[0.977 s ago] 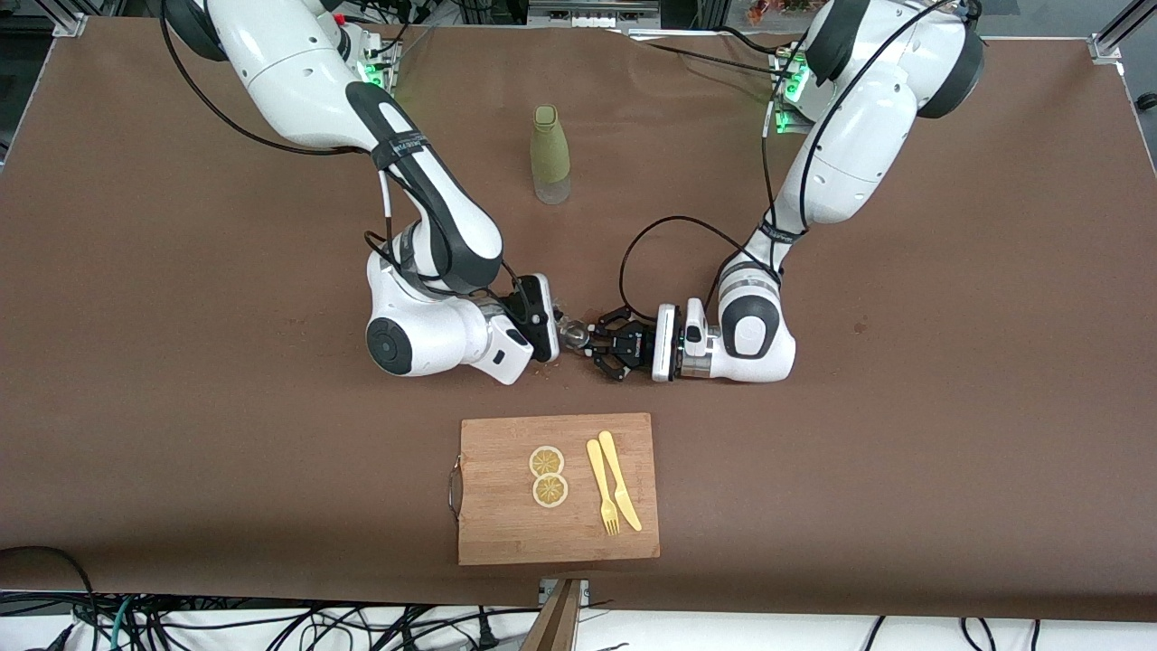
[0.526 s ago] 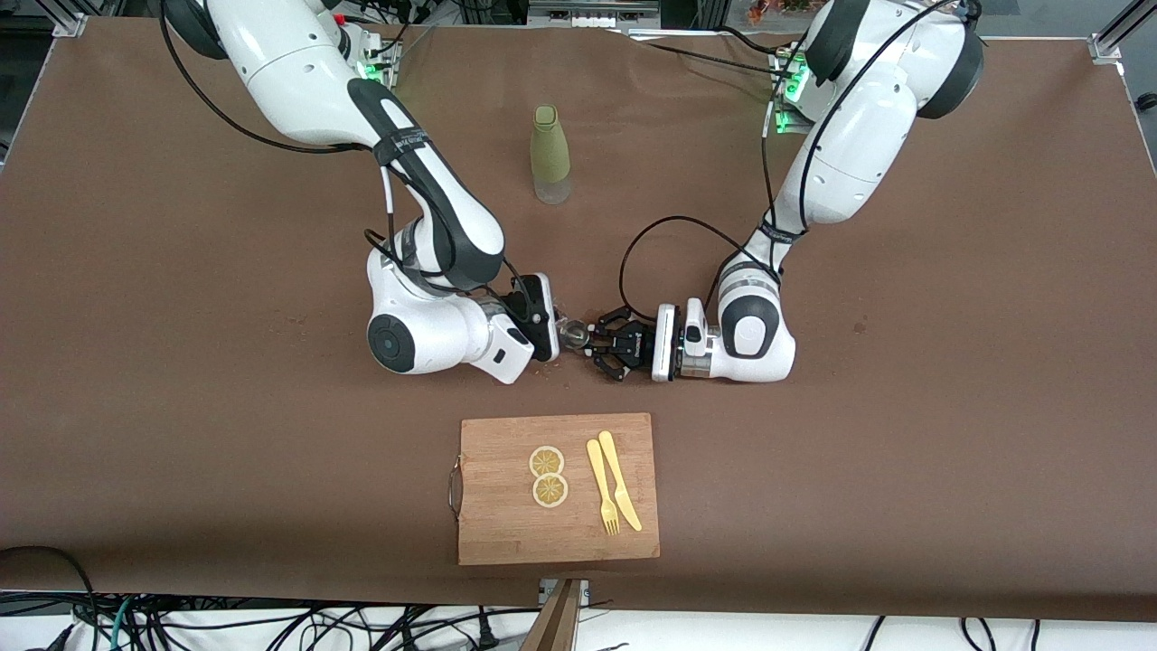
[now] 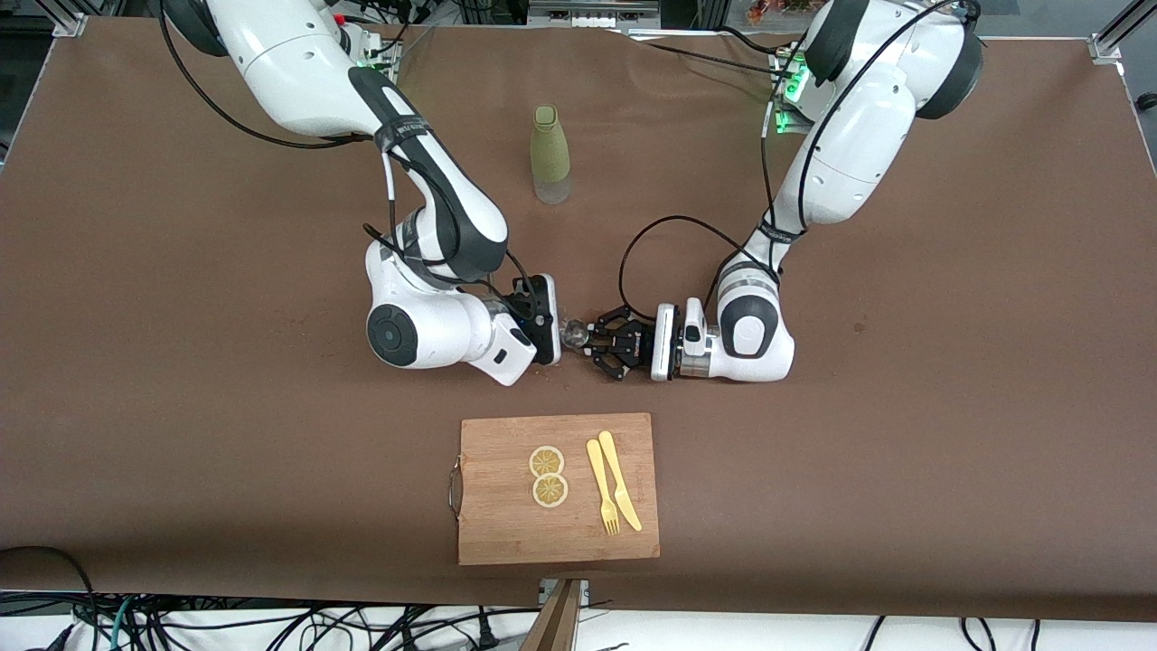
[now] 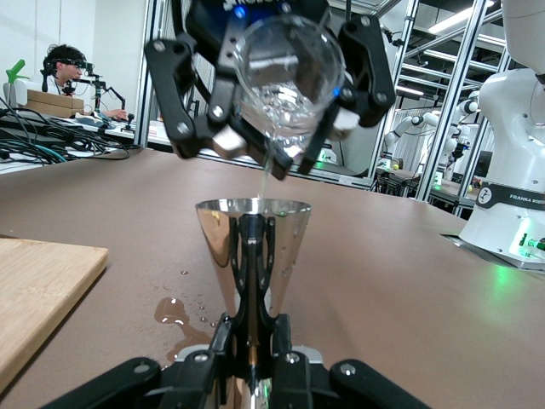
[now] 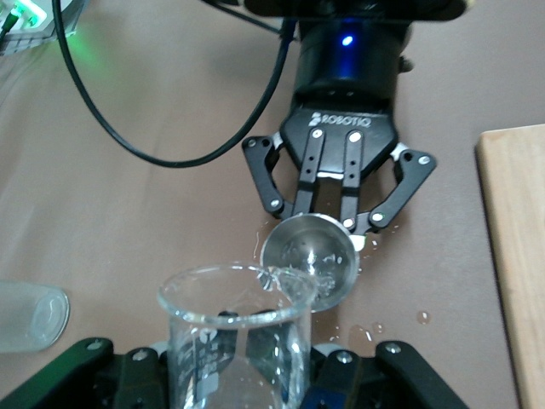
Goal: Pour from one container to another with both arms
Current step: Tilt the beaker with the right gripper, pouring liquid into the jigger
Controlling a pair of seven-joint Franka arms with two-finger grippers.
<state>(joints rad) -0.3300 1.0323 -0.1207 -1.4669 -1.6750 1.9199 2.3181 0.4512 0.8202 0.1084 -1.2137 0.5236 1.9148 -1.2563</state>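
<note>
My right gripper (image 3: 550, 322) is shut on the small clear glass cup (image 4: 288, 78), held tilted just above the silver jigger (image 4: 254, 247). A thin stream of water falls from the cup's lip into the jigger's round top cone (image 5: 308, 256). My left gripper (image 3: 598, 347) is shut on the jigger's narrow waist and keeps it upright at the table's middle. In the right wrist view the cup (image 5: 232, 336) fills the foreground, with my own black fingers showing on both sides of it. In the front view the jigger (image 3: 575, 335) shows only as a grey spot between both grippers.
Spilled water (image 4: 174, 311) and drops (image 5: 421, 317) lie on the brown cloth beside the jigger. An olive-green bottle (image 3: 550, 155) stands farther from the front camera. Nearer lies a wooden cutting board (image 3: 506, 524) with two lemon slices (image 3: 548, 476) and a yellow fork and knife (image 3: 613, 493).
The right arm's wrist has turned a little and its gripper has edged toward the jigger. The left arm and jigger have stayed put.
</note>
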